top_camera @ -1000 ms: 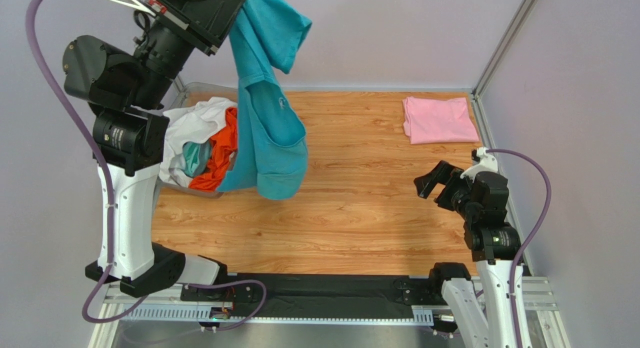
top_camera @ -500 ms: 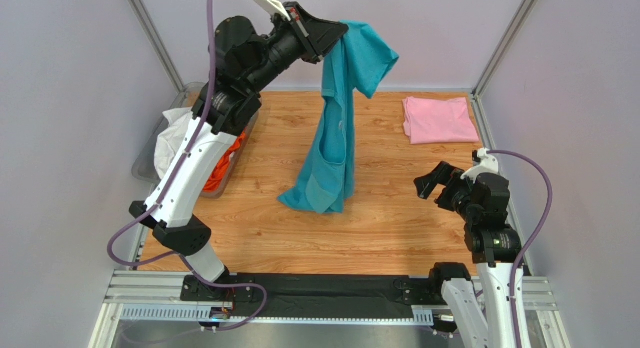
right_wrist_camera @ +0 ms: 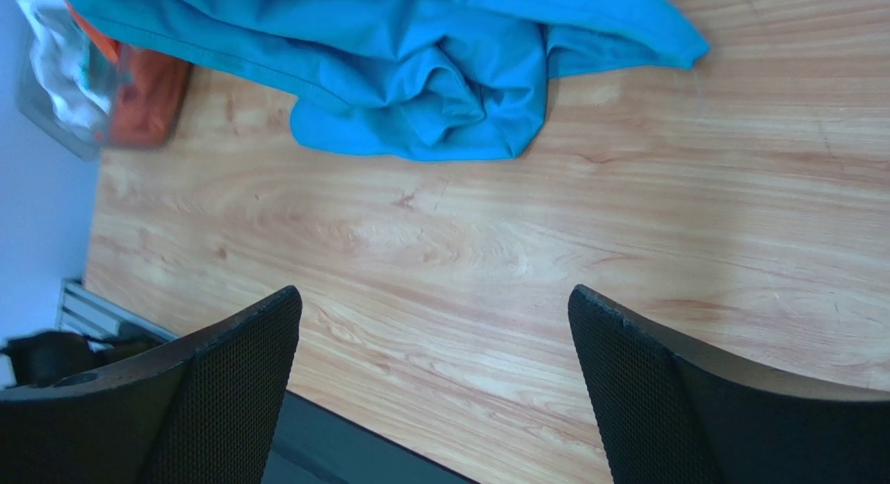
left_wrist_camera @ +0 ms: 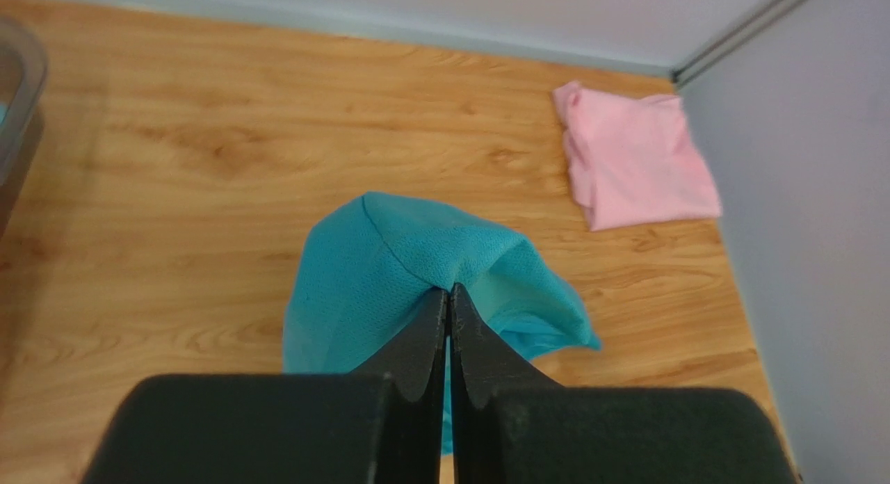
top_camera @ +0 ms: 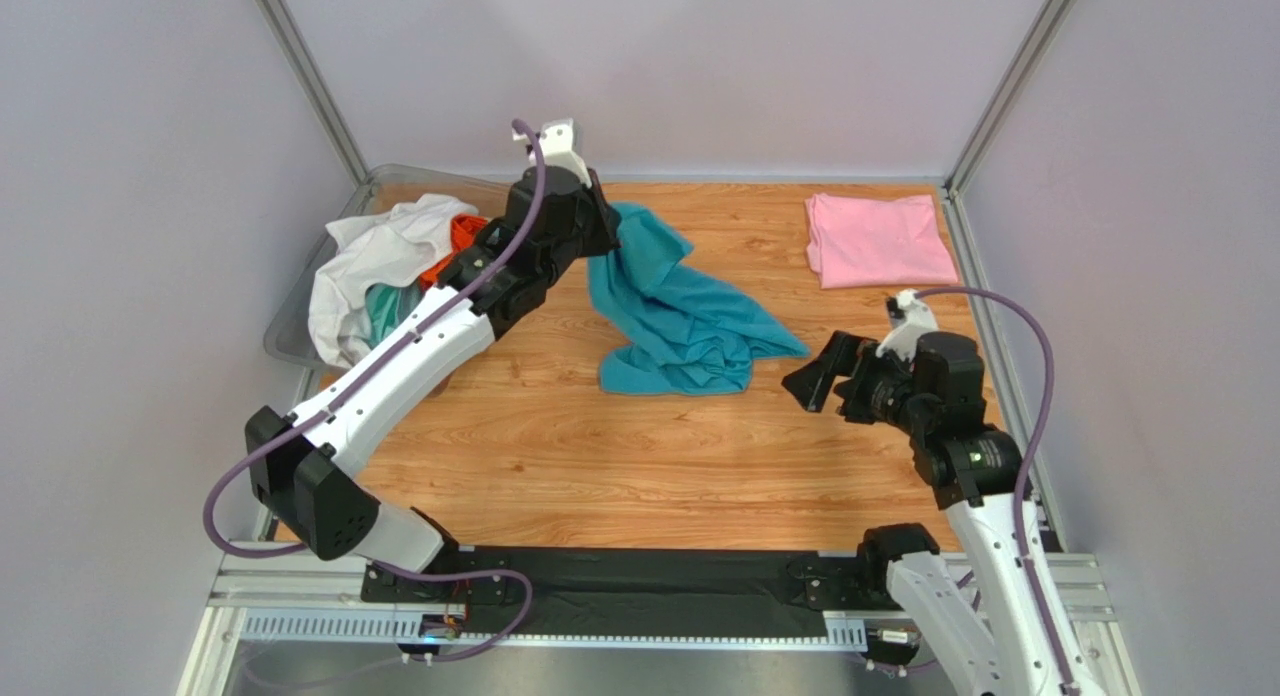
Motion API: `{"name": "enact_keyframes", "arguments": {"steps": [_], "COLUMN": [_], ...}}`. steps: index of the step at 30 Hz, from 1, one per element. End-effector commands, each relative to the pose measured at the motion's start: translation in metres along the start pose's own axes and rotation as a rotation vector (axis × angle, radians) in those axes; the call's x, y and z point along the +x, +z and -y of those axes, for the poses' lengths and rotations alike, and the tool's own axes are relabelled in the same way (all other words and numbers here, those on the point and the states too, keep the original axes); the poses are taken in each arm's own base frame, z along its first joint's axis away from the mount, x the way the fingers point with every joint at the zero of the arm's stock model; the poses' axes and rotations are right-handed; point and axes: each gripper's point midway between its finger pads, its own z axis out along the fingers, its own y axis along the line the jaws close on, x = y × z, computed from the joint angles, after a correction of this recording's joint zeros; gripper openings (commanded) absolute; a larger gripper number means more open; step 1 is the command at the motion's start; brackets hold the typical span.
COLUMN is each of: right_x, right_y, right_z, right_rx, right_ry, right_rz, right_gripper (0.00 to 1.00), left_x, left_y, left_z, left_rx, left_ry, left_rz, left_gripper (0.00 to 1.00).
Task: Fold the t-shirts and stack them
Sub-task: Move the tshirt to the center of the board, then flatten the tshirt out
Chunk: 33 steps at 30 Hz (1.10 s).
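teal shirt (top_camera: 684, 329) heaped at table (top_camera: 601, 441) centre, one fold pinched in the fully closed left gripper (top_camera: 598, 228) at the heap's 10 o'clock edge; right gripper (top_camera: 807, 381) spread wide and empty, just off its 4 o'clock side; pink shirt (top_camera: 879, 239) folded at 2 o'clock; bin (top_camera: 289, 333) holding other shirts (top_camera: 383, 254) at 9 o'clock. risk: letting go here leaves a tangled lump; a thin pinch may slip, or a pull may drag the heap rather than spread it
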Motion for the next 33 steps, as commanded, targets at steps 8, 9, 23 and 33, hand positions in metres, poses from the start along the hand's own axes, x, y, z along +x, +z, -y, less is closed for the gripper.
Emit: {"name": "enact_keyframes", "arguments": {"steps": [8, 9, 23, 33], "right_x": [0.054, 0.046, 0.055, 0.059], "right_y": [0.078, 0.086, 0.210, 0.227], "right_z": [-0.042, -0.047, -0.023, -0.025], "right_rx": [-0.020, -0.019, 0.101, 0.080], "right_ry": [-0.197, -0.221, -0.456, -0.438], "right_rz": [-0.257, -0.248, -0.378, -0.366], "right_gripper": [0.97, 0.97, 0.70, 0.47], "left_x": [0.100, 0.105, 0.116, 0.120], "left_y": [-0.010, -0.013, -0.019, -0.019], "left_z": [-0.131, -0.136, -0.157, -0.165], "left_rx": [-0.324, -0.335, -0.372, -0.385], "left_ry": [-0.140, -0.139, -0.144, -0.155], "left_rz": [-0.184, -0.193, -0.220, -0.236], "left_gripper": [0.00, 0.00, 0.00, 0.00]}}
